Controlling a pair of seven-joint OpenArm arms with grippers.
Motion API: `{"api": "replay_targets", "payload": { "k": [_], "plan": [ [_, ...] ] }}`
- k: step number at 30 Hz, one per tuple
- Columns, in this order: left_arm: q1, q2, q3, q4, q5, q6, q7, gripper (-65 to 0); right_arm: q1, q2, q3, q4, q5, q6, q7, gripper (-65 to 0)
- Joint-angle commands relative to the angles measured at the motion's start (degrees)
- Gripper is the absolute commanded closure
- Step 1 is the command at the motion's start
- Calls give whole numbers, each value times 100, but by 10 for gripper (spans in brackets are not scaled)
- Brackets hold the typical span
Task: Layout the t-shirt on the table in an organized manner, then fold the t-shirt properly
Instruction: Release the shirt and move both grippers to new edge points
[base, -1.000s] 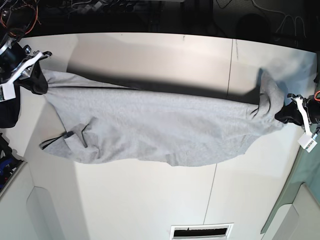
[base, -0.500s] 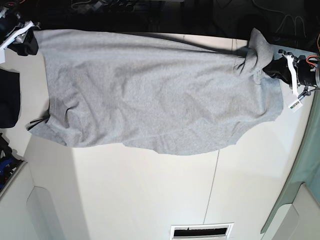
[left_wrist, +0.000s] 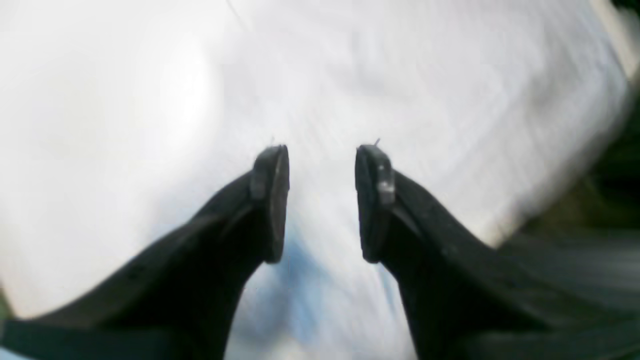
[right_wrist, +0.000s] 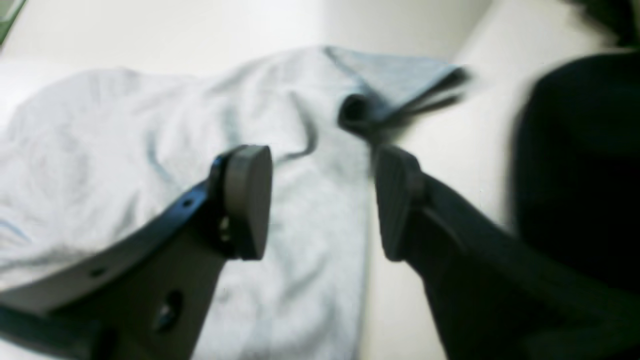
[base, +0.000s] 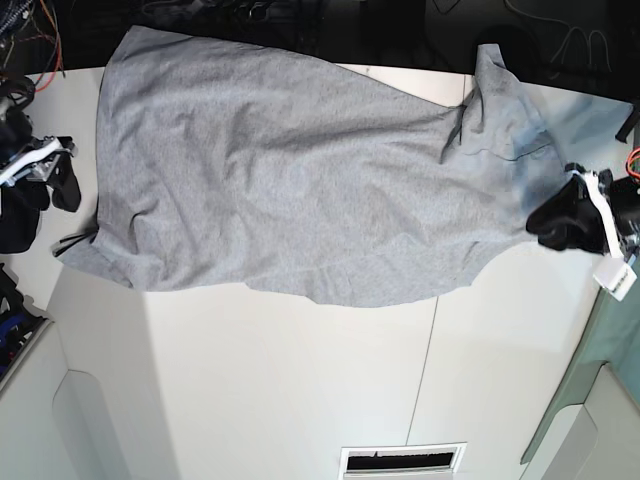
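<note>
Shirt (base: 290, 190) limp, light, sprawled on tabletop (base: 300, 390); both grippers (left_wrist: 320, 200) (right_wrist: 322, 200) wide, empty; pinch hem corners at 9 and 3 o'clock.

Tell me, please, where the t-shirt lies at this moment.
In the base view, the t-shirt lies spread across the far half of the table, between the right gripper and the left gripper.

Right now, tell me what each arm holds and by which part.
Nothing. The left gripper and the right gripper both have their jaws apart and empty; the t-shirt lies spread on the table.
</note>
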Motion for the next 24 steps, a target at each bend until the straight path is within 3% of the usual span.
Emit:
{"api": "replay_targets", "payload": {
  "k": [1, 3, 7, 10, 13, 16, 20, 24],
  "plan": [
    [-175, 33, -46, 55, 184, -28, -310, -249, 131, 61, -175, -140, 70, 17, 114, -327],
    [-439, 306, 50, 0, 892, -28, -739, -249, 302, 61, -623, -581, 68, 24, 133, -303],
    [-1161, 765, 640, -680, 2046, 96, -1272, -249, 610, -149, -1434, -1220, -422, 26, 229, -139],
    [-1746, 1058, 1226, -1545, 3045, 393, -1856, -249, 673, -372, -1766, -1384, -719, 24, 365, -137],
    [-2391, 1283, 1718, -2653, 3880, 981, -2387, -250, 673, -533, -1886, -1386, -802, 26, 334, -173],
    [-3032, 1473, 2068, -3847, 4118, 1054, -2618, -257, 673, -678, -1886, -1384, -811, 24, 337, -239],
    [-3530, 1591, 2417, -4883, 4096, 1049, -2999, -257, 669, -791, -1888, -1384, -813, 24, 221, -244],
    [-3617, 1725, 2422, -5108, 3840, 555, -2896, -257, 671, -828, -1888, -1384, -811, 24, 125, -244]
  ]
}}
